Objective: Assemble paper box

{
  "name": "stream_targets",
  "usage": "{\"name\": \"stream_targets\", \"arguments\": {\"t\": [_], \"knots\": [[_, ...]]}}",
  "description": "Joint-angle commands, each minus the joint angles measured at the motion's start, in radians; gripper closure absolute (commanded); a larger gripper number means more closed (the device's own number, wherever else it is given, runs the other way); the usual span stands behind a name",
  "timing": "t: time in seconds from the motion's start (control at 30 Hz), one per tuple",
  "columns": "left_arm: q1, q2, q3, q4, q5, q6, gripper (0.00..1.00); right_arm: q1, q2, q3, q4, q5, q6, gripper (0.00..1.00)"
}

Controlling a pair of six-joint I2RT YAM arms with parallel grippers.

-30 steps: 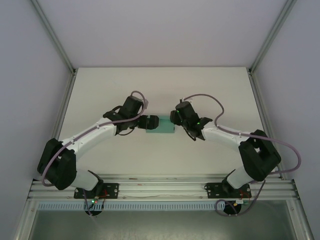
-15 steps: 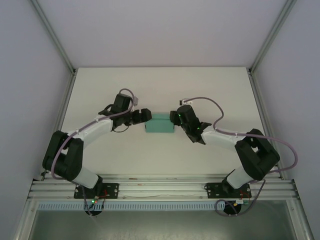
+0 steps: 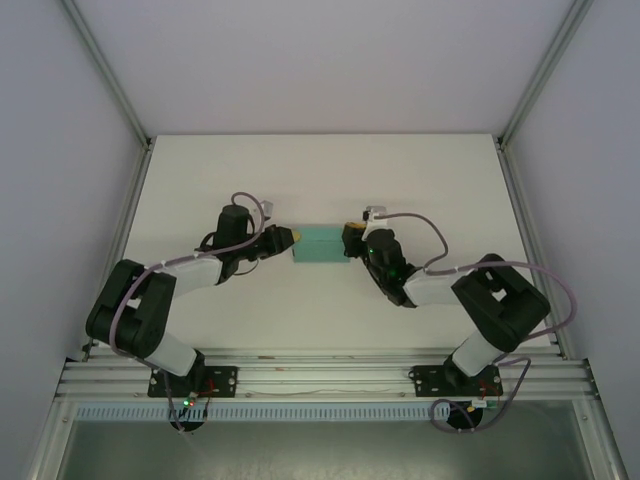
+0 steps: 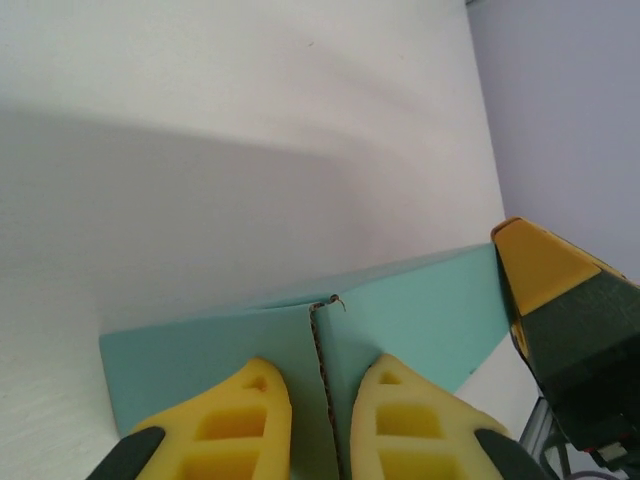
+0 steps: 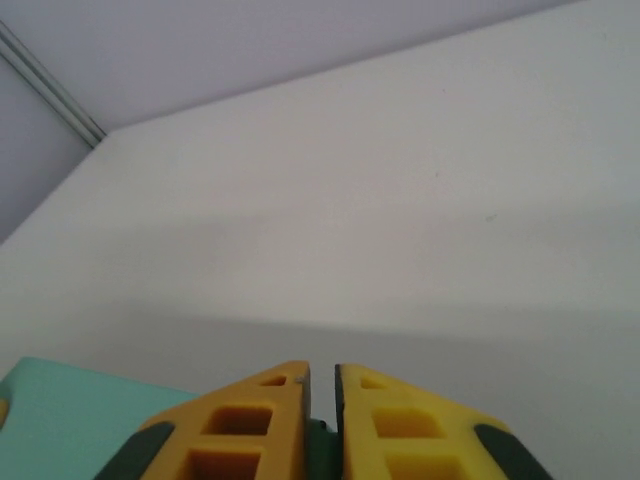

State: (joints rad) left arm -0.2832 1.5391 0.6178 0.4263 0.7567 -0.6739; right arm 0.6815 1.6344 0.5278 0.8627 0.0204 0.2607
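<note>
The box (image 3: 320,243) is being pinched at mid-table (image 3: 320,175) from both ends — L end, at its seam, by the left gripper's (image 3: 289,238) nearly closed jaws — R end by the right gripper's (image 3: 348,240) closed jaws.

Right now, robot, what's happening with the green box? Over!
Left gripper closed, tips at paper box seam. Right gripper closed at its other end. Box lying on table. Nothing in the way.
</note>
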Motion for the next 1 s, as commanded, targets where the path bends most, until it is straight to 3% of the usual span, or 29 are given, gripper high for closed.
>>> {"name": "stream_targets", "arguments": {"t": [0.0,0.03,0.2,0.33,0.4,0.5,0.7,0.77,0.83,0.97], "knots": [[-0.025,0.087,-0.081,-0.031,0.056,-0.006,0.95,0.011,0.144,-0.117,-0.218,-0.103,-0.025,0.90],[-0.025,0.088,-0.088,-0.019,0.057,-0.012,0.99,0.011,0.141,-0.124,-0.206,-0.108,-0.019,0.93],[-0.024,0.088,-0.089,-0.013,0.061,-0.006,0.99,0.011,0.104,-0.125,-0.219,-0.094,-0.023,0.95],[-0.025,0.085,-0.045,-0.056,0.070,0.006,0.92,0.011,0.058,-0.069,-0.321,-0.094,-0.028,0.95],[-0.025,0.071,-0.003,-0.113,0.052,0.027,0.77,0.012,0.024,-0.024,-0.388,-0.089,-0.022,0.90],[-0.026,0.042,0.066,-0.232,0.002,0.085,0.62,0.011,-0.021,0.072,-0.547,-0.049,-0.019,0.77],[-0.027,-0.001,0.184,-0.358,-0.100,0.181,0.36,0.002,-0.064,0.224,-0.682,0.001,-0.038,0.60],[-0.026,-0.021,0.201,-0.358,-0.102,0.188,0.15,0.000,-0.078,0.268,-0.706,-0.014,-0.047,0.54],[-0.027,-0.040,0.214,-0.351,-0.111,0.197,0.04,-0.007,-0.086,0.313,-0.738,-0.023,-0.053,0.51],[-0.027,-0.065,0.270,-0.409,-0.177,0.234,0.00,-0.025,-0.102,0.381,-0.779,-0.030,-0.069,0.48]]}}
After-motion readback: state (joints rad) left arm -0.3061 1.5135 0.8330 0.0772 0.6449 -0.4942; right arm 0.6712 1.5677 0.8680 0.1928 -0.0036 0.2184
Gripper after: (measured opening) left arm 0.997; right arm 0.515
